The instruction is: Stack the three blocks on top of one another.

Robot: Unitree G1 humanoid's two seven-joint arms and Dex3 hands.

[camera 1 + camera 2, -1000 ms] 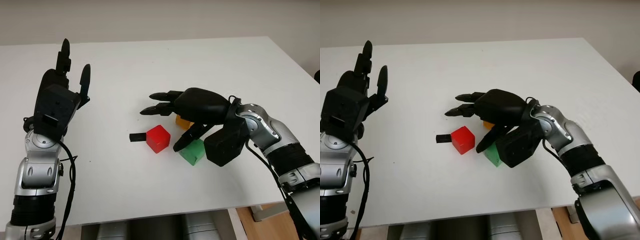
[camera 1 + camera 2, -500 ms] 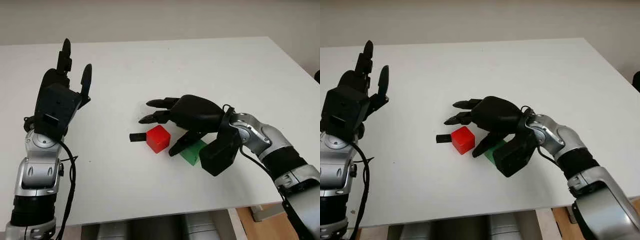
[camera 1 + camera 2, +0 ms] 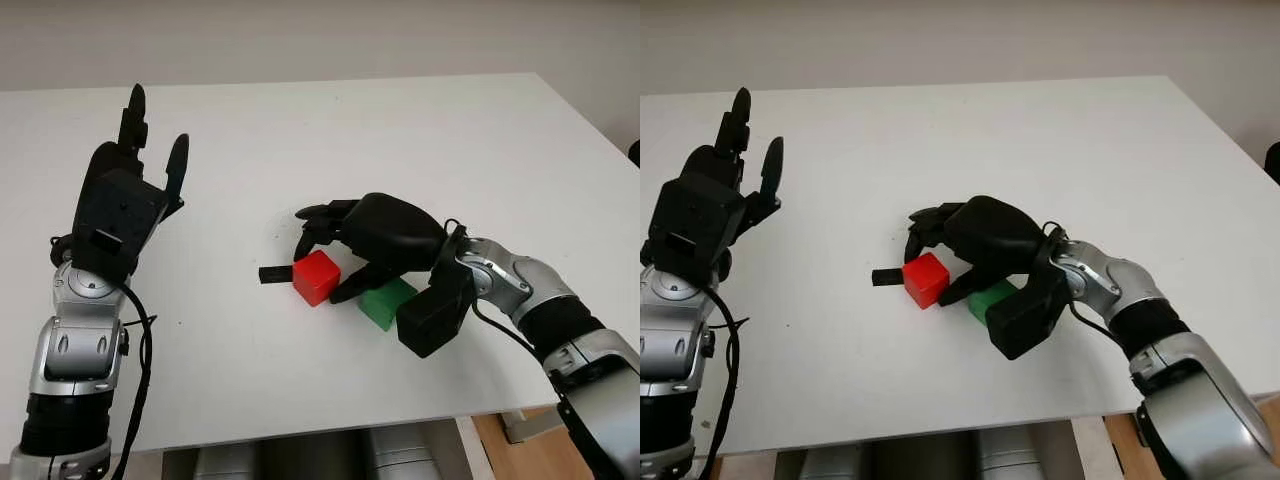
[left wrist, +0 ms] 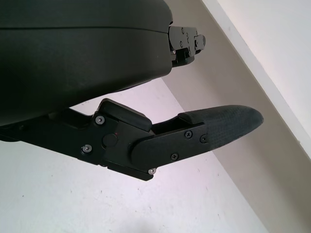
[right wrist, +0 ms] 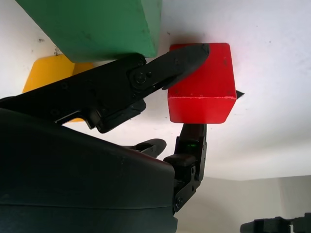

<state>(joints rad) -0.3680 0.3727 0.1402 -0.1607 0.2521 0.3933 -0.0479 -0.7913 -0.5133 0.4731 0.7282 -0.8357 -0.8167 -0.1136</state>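
Your right hand pinches the glossy red block between thumb and fingers. Green block sits beside it on the white table. Left hand is raised, holding nothing.

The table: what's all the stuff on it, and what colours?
Red block: one, red, mid-table, between the right hand's fingers.
Green block: one, green, right of the red block, under the right hand.
Yellow block: one, yellow, behind the green block, under the right hand.
Black piece: one, black, left of the red block.
Table: one, white.
Left hand: black, open, raised at left.
Right hand: black, closing around the red block.
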